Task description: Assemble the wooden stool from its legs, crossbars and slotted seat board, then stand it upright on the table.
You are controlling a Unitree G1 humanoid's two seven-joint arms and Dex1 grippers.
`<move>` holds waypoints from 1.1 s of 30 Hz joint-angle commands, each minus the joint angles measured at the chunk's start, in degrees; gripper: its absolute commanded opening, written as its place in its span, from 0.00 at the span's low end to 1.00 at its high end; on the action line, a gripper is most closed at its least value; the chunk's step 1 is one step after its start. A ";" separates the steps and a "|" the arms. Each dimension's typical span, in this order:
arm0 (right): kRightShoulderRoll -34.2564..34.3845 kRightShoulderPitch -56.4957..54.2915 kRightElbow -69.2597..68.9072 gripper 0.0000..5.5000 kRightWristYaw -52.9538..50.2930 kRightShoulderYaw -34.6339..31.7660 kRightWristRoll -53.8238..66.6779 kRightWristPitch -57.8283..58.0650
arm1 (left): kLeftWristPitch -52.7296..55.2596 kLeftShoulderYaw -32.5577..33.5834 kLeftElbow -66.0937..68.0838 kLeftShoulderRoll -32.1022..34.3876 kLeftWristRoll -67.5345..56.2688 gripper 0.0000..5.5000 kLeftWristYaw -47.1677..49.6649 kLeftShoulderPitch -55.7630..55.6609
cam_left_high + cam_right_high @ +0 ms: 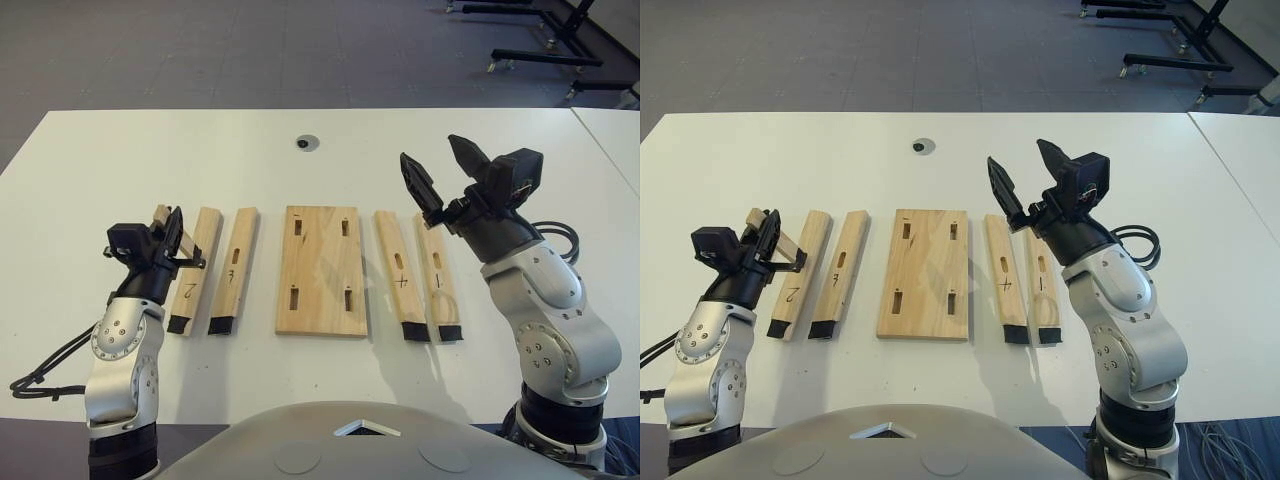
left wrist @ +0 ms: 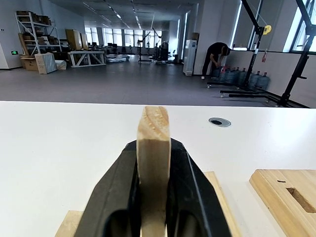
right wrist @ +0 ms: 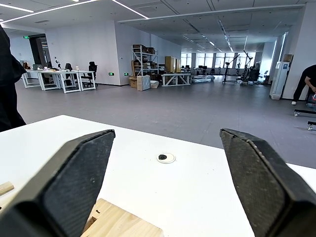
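The slotted seat board (image 1: 321, 270) lies flat at the table's middle. Two legs with black end caps (image 1: 195, 270) (image 1: 234, 272) lie to its left, and two more (image 1: 398, 275) (image 1: 438, 282) to its right. My left gripper (image 1: 170, 240) is at the far left beside the outer left leg, shut on a slim wooden crossbar (image 1: 780, 240) that stands on edge between the fingers (image 2: 118, 182). My right gripper (image 1: 445, 172) hangs open above the far ends of the two right legs, with nothing between its fingers (image 3: 74, 182).
A round cable grommet (image 1: 306, 143) sits in the white table (image 1: 120, 150) behind the board. A second table (image 1: 612, 130) adjoins on the right. Metal frames on wheels (image 1: 545, 55) stand on the floor beyond. Bare table surface lies behind and in front of the parts.
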 commanded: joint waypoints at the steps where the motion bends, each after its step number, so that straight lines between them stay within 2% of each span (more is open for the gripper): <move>1: -0.07 -0.20 -0.66 0.71 -0.19 0.10 -0.34 0.14 | 0.79 0.07 0.74 0.32 0.22 0.07 0.01 0.01; 20: -0.16 -1.14 -0.46 0.71 -0.35 0.77 -0.45 0.05 | 2.51 -2.44 5.19 0.73 1.81 0.07 -0.80 -0.13; 21: -0.18 -1.09 -0.53 0.71 -0.41 0.82 -0.59 -0.01 | 2.19 -2.63 5.14 1.10 1.83 0.12 -1.40 -0.19; 29: 0.58 -0.46 -1.00 0.71 -0.88 2.83 -1.87 -0.53 | 1.02 -0.85 2.08 2.84 0.15 0.32 -3.21 -2.43; 33: 0.68 -0.24 -0.91 0.71 -0.74 2.82 -2.31 -0.89 | 0.55 0.97 0.02 3.56 -0.66 0.33 -3.23 -4.38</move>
